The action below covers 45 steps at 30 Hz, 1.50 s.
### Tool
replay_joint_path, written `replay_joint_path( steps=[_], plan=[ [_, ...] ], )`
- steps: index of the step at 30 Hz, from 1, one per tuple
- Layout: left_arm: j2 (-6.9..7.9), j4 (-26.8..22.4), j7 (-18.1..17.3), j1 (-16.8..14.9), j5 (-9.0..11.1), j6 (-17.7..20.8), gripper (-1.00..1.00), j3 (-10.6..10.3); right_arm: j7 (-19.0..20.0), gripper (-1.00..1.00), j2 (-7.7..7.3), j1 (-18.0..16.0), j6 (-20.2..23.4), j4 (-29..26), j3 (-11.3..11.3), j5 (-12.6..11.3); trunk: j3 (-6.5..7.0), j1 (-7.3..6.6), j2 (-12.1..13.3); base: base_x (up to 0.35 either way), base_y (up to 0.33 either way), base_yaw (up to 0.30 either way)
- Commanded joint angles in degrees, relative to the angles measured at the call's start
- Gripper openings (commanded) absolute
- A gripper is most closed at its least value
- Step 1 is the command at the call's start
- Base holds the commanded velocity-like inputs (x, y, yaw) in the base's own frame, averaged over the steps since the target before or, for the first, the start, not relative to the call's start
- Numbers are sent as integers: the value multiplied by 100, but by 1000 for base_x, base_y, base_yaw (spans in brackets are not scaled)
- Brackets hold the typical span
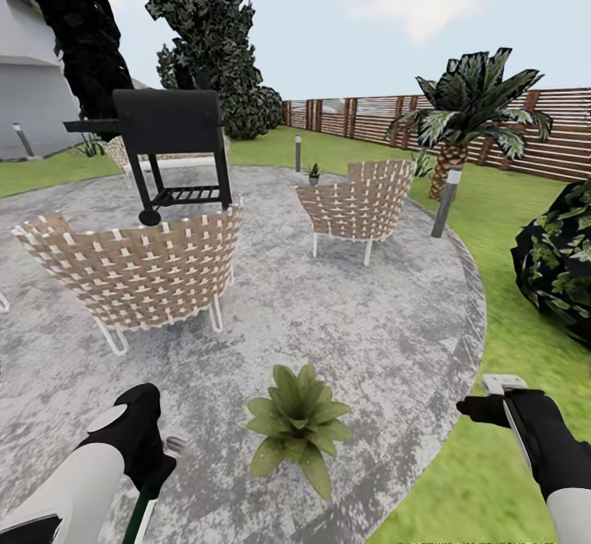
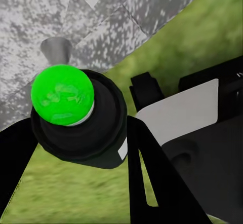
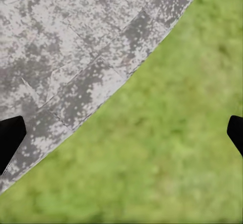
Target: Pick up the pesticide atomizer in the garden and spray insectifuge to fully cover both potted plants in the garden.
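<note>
A potted plant [image 1: 295,425], a low rosette of broad green leaves, sits on the grey patio [image 1: 369,339] just ahead of me, between my two arms. My left gripper [image 1: 154,478] hangs at the lower left of the plant, shut on the pesticide atomizer [image 1: 138,521], whose dark green body pokes out below it. In the left wrist view the atomizer [image 2: 76,117] is seen end-on between the fingers, a dark body with a bright green round top. My right gripper [image 1: 491,396] hovers open over the patio's edge to the right of the plant, its fingertips [image 3: 10,138] wide apart over paving and grass.
Two woven chairs [image 1: 135,269] [image 1: 357,203] stand on the patio, with a black grill [image 1: 172,138] behind them. A small plant [image 1: 313,173] stands at the far edge. A bollard light [image 1: 446,199], a palm [image 1: 464,117] and a dark bush [image 1: 558,257] are on the lawn at right.
</note>
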Motion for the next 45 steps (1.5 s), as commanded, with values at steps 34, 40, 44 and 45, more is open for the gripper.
replay_joint_path(
  steps=[34, 40, 44, 45],
  plan=[
    [-4, -14, -54, -12, -49, 43, -100, 31, 53, 100, 2, -4, 27, -23, -10, 60, -219, -1, -3, 0, 3, -69],
    [-4, -14, -53, -12, -49, 44, -100, 23, 53, 100, 2, -4, 28, -25, -10, 60, -256, -1, -3, 0, 0, -236],
    [-4, -14, -56, -12, -49, 44, -100, 30, 53, 100, 2, -4, 28, -25, -10, 60, -281, -1, -3, 0, 0, -240],
    [-1, -14, -54, -18, -49, 44, -100, 30, 52, 100, 2, -4, 28, -23, -10, 60, -287, -1, -3, 0, 0, -241]
  ],
)
